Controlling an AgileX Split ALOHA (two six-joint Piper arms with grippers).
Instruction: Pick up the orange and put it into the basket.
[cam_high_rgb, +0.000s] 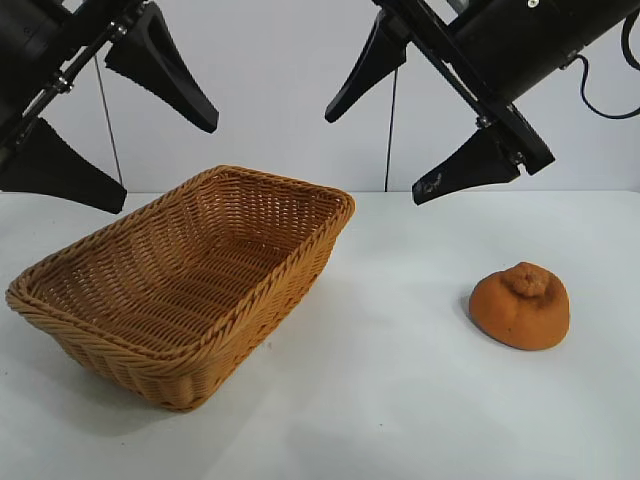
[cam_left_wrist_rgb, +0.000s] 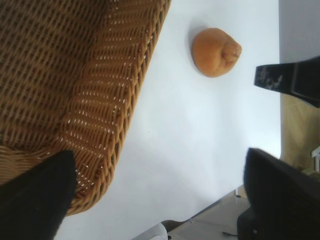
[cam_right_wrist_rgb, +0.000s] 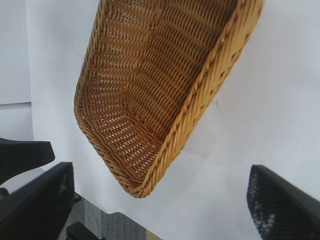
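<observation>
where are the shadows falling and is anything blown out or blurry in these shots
Exterior view: soft shadows under the basket and beside the orange; white table bright but not glaring. Left wrist view: the orange is slightly soft, table nearly blown out. Right wrist view: weave crisp, fingertips blurred.

Dull-orange orange, tan woven basket, white table, black claws.

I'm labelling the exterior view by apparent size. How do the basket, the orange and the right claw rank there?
1. Basket, largest by far.
2. Right claw, open above the table; it sits nearer the camera, so its size is unsure.
3. Orange, smallest.
</observation>
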